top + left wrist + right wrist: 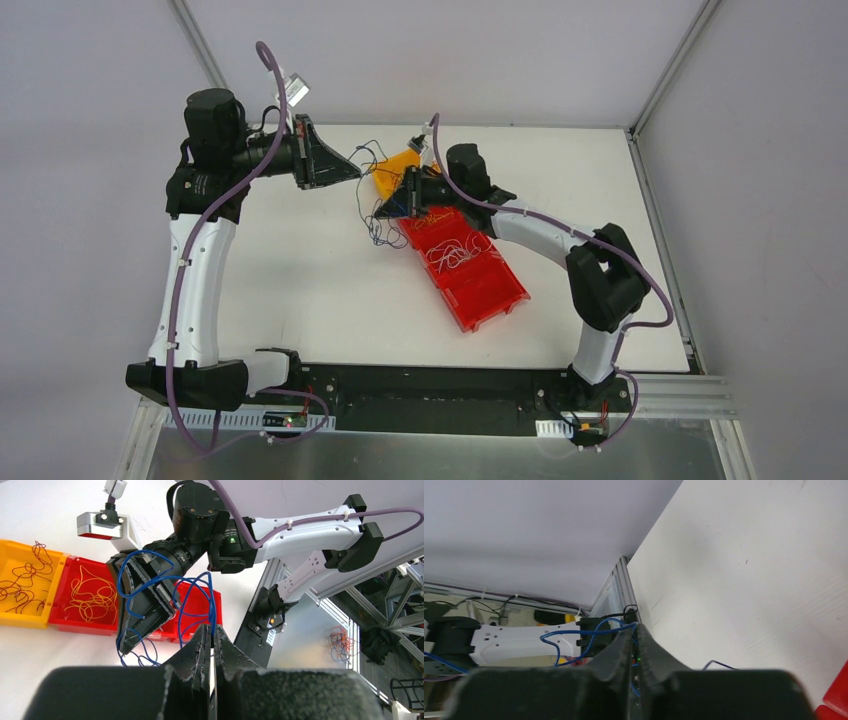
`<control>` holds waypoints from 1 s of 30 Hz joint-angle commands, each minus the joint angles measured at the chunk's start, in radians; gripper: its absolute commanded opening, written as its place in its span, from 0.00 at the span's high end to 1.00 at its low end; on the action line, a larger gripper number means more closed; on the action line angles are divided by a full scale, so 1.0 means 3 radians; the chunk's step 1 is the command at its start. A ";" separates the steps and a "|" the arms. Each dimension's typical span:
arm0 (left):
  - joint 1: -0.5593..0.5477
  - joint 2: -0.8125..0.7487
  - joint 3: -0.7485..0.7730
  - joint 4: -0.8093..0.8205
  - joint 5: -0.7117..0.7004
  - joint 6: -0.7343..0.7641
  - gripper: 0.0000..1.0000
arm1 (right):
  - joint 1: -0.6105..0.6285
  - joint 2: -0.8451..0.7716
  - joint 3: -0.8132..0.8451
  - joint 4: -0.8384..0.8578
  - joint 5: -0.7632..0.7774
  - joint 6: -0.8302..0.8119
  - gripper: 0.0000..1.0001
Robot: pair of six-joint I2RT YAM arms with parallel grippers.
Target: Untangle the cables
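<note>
Currently pinching blue cables (211, 610) with left gripper (211, 647) and right gripper (633, 639), both pressed together; likely light, springy, snag-prone, so best gripping single strands near loose ends

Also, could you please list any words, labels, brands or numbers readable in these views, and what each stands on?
No readable text anywhere.
The red tray, yellow tray and table show no print.
The circuit boards at the arm bases may carry markings, but too small to tell.
The blue cables pinched in the left claw and right claw bear none.
</note>
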 commanded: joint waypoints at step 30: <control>0.0499 -0.0438 0.0477 0.1055 -0.1536 -0.1169 1.00 | -0.0750 -0.1618 -0.0037 -0.2156 0.0202 -0.1393 0.16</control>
